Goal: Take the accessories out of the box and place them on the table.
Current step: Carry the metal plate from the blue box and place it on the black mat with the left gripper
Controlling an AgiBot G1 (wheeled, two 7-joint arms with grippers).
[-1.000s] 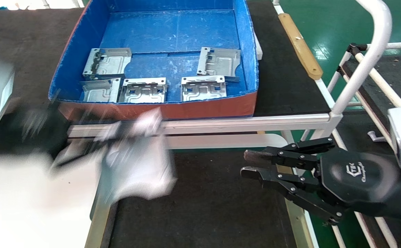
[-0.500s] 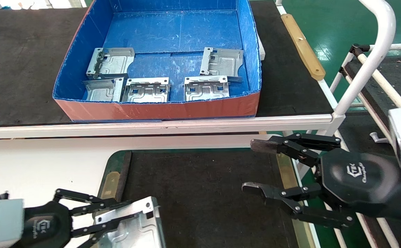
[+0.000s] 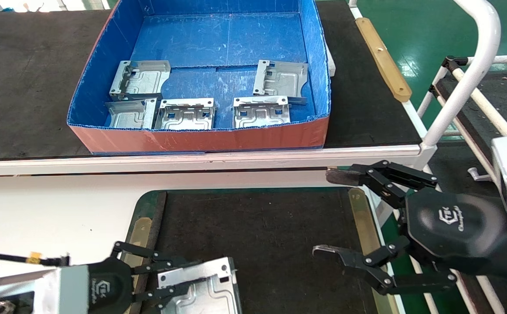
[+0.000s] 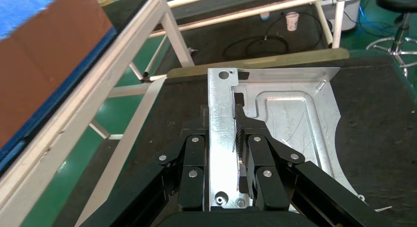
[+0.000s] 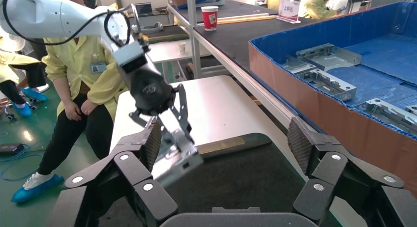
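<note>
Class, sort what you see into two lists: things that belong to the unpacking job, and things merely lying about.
Job: box; five plates inside; sixth plate in left pincer; table mat; open right pincer.

Lying about: red cup; seated person; white rail.

Left tool (image 3: 179, 279) apparently clamps plate (image 3: 205, 290) low over mat (image 3: 270, 235); right tool (image 3: 329, 213) gapes; five plates in box (image 3: 201, 139).

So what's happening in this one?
The left gripper is shut on one silver stamped plate, holding it at the near left of the table's dark mat. Five more plates lie in the blue box on the bench behind. The right gripper hovers wide open over the mat's right edge, holding nothing.
</note>
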